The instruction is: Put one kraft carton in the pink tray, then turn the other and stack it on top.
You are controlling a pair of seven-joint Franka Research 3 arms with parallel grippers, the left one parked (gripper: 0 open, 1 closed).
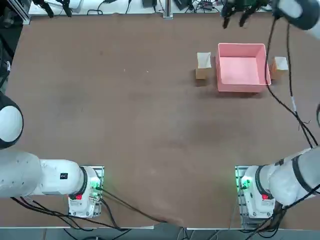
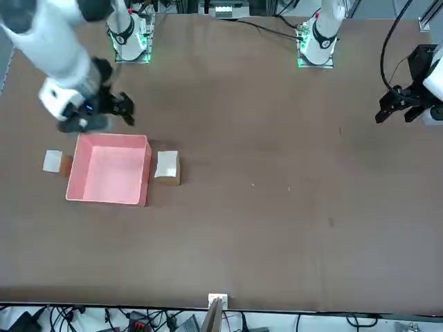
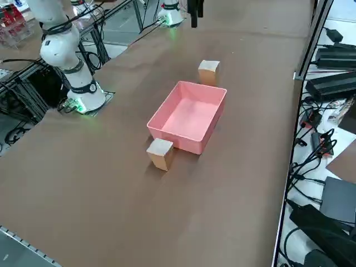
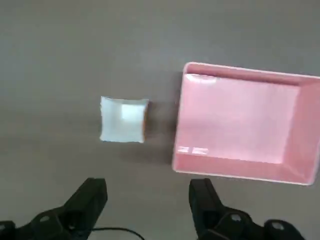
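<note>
The pink tray (image 1: 219, 70) (image 2: 142, 173) (image 3: 159, 122) (image 4: 235, 167) stands empty at the far right of the table. One kraft carton (image 1: 203, 65) (image 2: 167, 167) (image 3: 209, 71) (image 4: 123, 119) sits just beside the tray's left wall. The other kraft carton (image 1: 280, 66) (image 2: 53, 161) (image 3: 161, 153) stands by the right wall and is out of the wrist view. My right gripper (image 1: 235, 21) (image 2: 129, 109) (image 3: 193, 14) (image 4: 147, 192) hangs high above the tray area, open, with nothing between its fingers and touching nothing.
A black cable (image 1: 286, 102) runs from my right arm over the table just right of the tray. Cables and power bricks (image 3: 334, 83) lie beyond the table's far edge. The right arm's base (image 1: 255, 192) sits at the near edge.
</note>
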